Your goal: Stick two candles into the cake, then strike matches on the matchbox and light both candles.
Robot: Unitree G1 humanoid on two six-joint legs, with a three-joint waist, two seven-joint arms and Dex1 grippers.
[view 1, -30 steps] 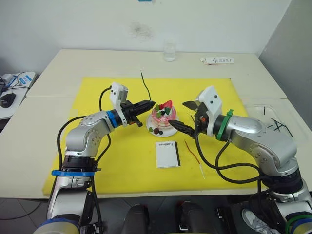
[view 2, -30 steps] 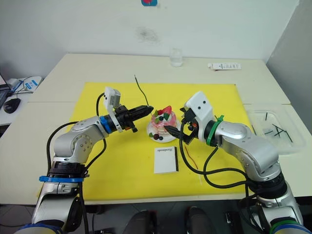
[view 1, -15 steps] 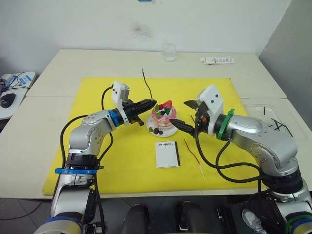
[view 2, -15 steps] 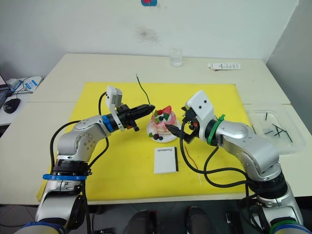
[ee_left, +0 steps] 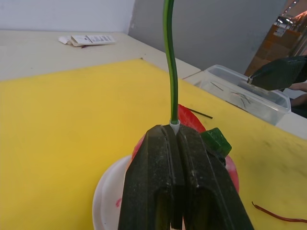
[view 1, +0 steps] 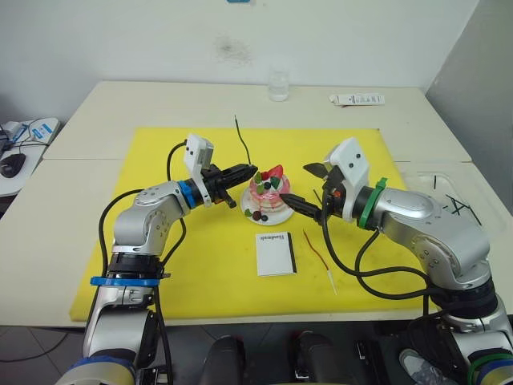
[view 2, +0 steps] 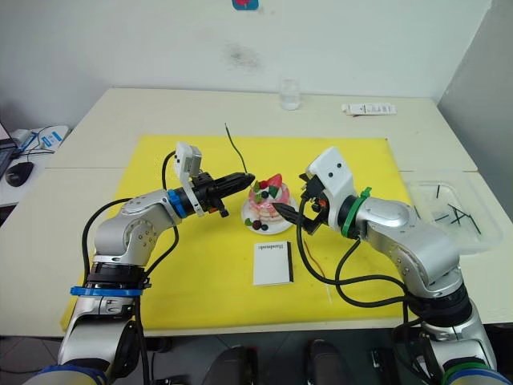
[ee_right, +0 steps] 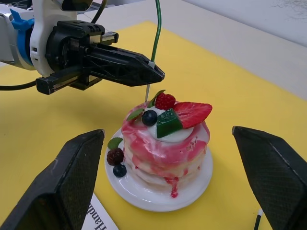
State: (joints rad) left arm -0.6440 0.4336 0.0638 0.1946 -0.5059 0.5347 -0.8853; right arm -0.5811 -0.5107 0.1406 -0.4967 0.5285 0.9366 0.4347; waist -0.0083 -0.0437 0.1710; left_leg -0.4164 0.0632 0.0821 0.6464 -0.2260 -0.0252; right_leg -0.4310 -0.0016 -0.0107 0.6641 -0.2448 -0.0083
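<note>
The pink cake (view 1: 269, 195) sits on its white plate (view 1: 278, 217) in the middle of the yellow mat. My left gripper (view 1: 252, 170) is shut on the green candle (view 1: 240, 140), which stands nearly upright. Its pale lower end (ee_right: 147, 93) hangs just above the cake's top, on the robot's left side by a raspberry. My right gripper (view 1: 308, 188) is open at the cake's right side, one finger high and one low, touching nothing. The red candle (view 1: 317, 249) lies on the mat right of the white matchbox (view 1: 275, 253). Black matches (view 1: 455, 202) lie in a clear tray.
The clear tray (view 1: 481, 186) stands off the mat at the right table edge. A glass (view 1: 278, 84) and a white box (view 1: 357, 99) stand at the table's back. The yellow mat (view 1: 160, 265) covers the working area.
My left gripper is holding still with the green candle. The right gripper has barely moved.
</note>
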